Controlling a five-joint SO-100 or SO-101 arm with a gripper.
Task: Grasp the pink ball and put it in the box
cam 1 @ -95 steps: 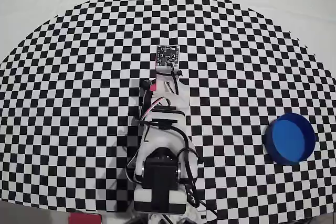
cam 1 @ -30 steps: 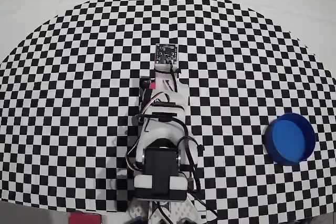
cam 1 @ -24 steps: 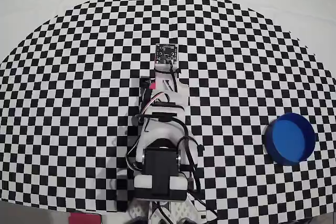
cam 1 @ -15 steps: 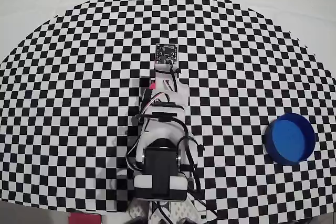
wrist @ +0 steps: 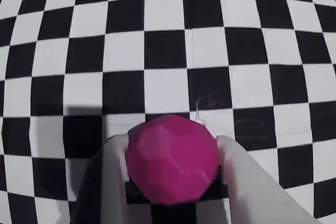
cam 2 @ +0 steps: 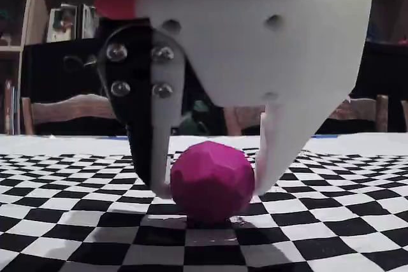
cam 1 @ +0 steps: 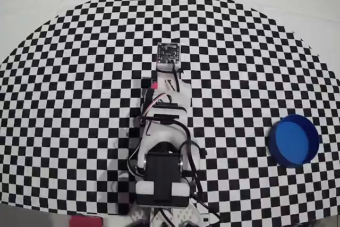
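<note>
Sitting on the checkered counter near its middle, the pink ball rests between the two fingers of the tool, which press against its sides and hold it; the wrist view shows the same grip around the pink ball. Overhead, the arm hides the ball, and the blue box stands well apart near the counter's right edge.

My overhead camera looks straight down on the whole checkered desk, arm base at the bottom edge. My wrist camera points down past the tool, very close to the pink ball. My fixed camera sits low at desk level, facing the same ball and tool close up.
</note>
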